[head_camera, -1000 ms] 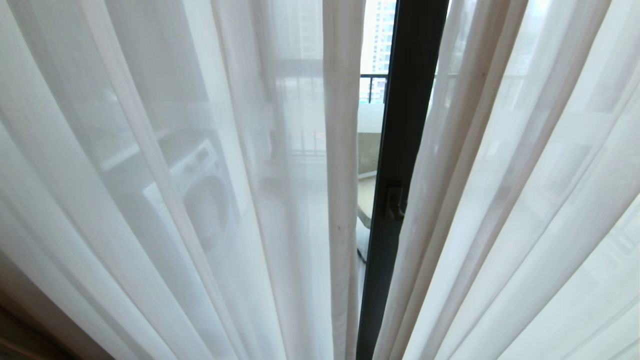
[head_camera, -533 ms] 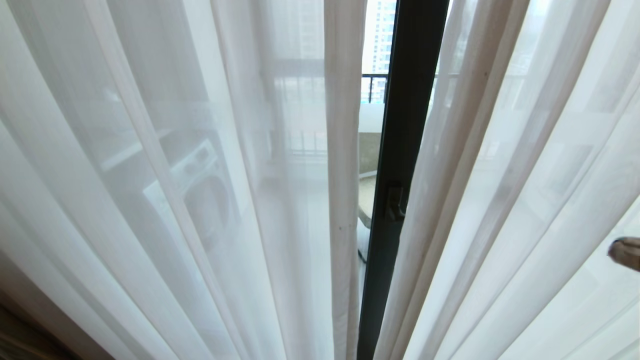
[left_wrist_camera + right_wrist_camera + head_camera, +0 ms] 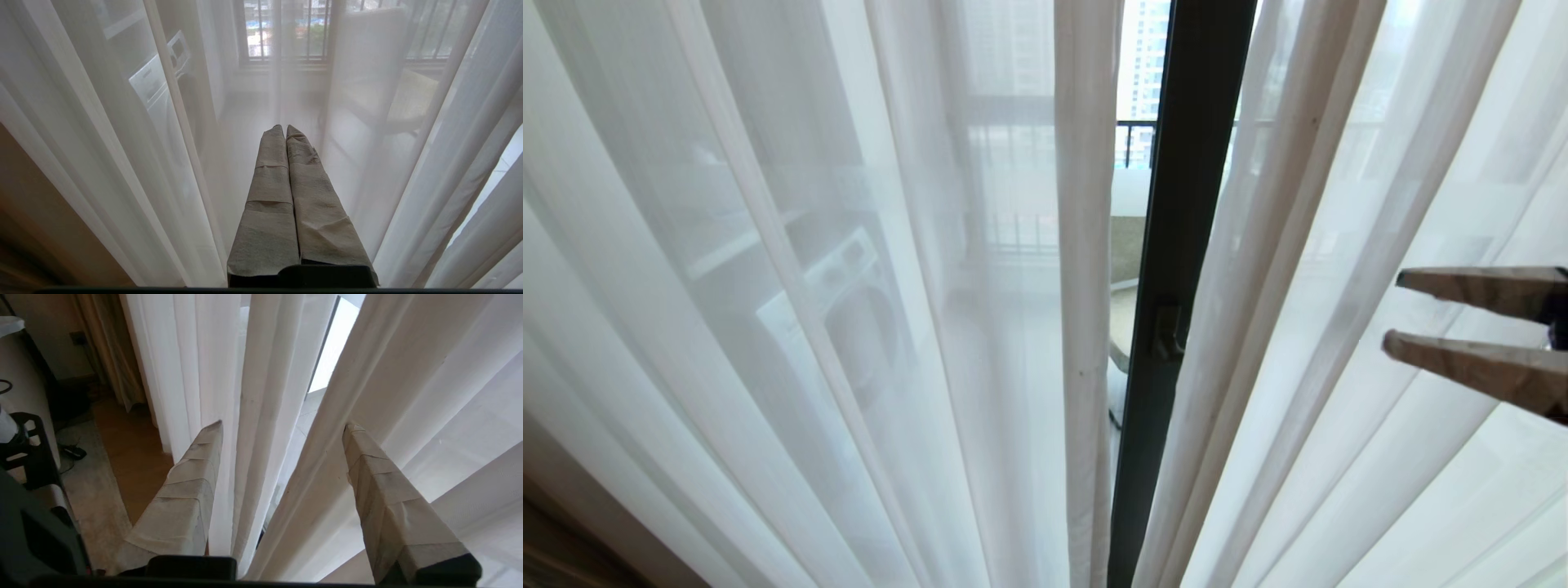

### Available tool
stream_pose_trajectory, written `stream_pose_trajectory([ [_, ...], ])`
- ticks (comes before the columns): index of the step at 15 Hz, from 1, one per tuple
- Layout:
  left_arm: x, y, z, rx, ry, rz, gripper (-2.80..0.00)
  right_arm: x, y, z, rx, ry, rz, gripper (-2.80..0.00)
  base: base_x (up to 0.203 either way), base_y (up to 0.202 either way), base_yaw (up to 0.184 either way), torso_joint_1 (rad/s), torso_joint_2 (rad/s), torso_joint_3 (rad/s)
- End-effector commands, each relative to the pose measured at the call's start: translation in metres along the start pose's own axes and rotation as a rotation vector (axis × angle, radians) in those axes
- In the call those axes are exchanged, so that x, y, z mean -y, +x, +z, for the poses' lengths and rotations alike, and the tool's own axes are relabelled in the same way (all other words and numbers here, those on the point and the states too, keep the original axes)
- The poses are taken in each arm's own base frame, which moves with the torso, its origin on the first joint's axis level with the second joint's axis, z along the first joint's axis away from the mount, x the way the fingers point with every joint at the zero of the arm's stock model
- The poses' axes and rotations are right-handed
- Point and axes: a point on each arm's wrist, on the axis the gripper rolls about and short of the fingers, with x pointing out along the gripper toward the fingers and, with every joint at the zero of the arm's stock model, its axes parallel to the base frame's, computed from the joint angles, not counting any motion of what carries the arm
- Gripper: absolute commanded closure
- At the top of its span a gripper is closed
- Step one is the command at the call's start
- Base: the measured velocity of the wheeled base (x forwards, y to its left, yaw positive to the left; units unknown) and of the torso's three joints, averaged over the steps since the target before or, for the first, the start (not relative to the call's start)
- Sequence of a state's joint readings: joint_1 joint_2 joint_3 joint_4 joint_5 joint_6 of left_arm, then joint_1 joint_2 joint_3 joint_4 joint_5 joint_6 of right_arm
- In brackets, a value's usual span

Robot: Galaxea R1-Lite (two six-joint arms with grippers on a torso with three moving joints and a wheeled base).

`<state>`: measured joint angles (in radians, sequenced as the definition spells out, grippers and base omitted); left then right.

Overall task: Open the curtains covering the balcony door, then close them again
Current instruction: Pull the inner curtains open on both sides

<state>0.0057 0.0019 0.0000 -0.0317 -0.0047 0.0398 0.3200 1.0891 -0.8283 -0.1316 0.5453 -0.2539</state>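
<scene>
Right gripper [image 3: 1392, 314] reaches in level from the right — fingers [image 3: 1462, 286] spread, before the thin white sheer pleated curtains [image 3: 1307, 269], apart from them.

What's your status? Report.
Right gripper open, beside right sheer panel. Left gripper shut. Sheer panels nearly closed over balcony door. Nothing blocking.

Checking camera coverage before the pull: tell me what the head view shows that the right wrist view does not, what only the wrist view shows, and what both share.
Only the head view: the black lever handle, the balcony railing and a washing machine behind the sheer.
Only the right wrist view: the wooden floor, a rug and the beige-grey drape.
Both: the white sheer panels, the gap between them, and the right gripper with fingers apart.
</scene>
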Motion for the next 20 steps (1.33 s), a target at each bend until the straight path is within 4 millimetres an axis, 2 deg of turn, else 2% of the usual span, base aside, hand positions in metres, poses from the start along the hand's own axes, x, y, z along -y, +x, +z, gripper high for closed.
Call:
stream_pose_trajectory([
  [1, 0.0, 0.0, 0.0, 0.001, 0.0, 0.001, 0.0, 0.002, 0.018, 0.006, -0.025, 0.004, -0.047, -2.8, 0.0, 0.0, 0.0, 0.0, 0.0, 0.0],
  [4, 0.0, 0.0, 0.0, 0.001, 0.0, 0.001, 0.0, -0.002, 0.04, 0.02, -0.004, -0.002, -0.158, -2.8, 0.0, 0.0, 0.0, 0.0, 0.0, 0.0],
  [8, 0.0, 0.0, 0.0, 0.001, 0.0, 0.001, 0.0, 0.005, 0.069, 0.037, 0.042, -0.013, -0.377, -2.8, 0.0, 0.0, 0.0, 0.0, 0.0, 0.0],
  [13, 0.0, 0.0, 0.0, 0.001, 0.0, 0.001, 0.0, 0.014, 0.094, 0.052, 0.132, -0.016, -0.506, -2.8, 0.0, 0.0, 0.0, 0.0, 0.0, 0.0],
  [20, 0.0, 0.0, 0.0, 0.001, 0.0, 0.001, 0.0, 0.027, 0.119, 0.065, 0.192, -0.008, -0.612, -2.8, 0.0, 0.0, 0.0, 0.0, 0.0, 0.0],
])
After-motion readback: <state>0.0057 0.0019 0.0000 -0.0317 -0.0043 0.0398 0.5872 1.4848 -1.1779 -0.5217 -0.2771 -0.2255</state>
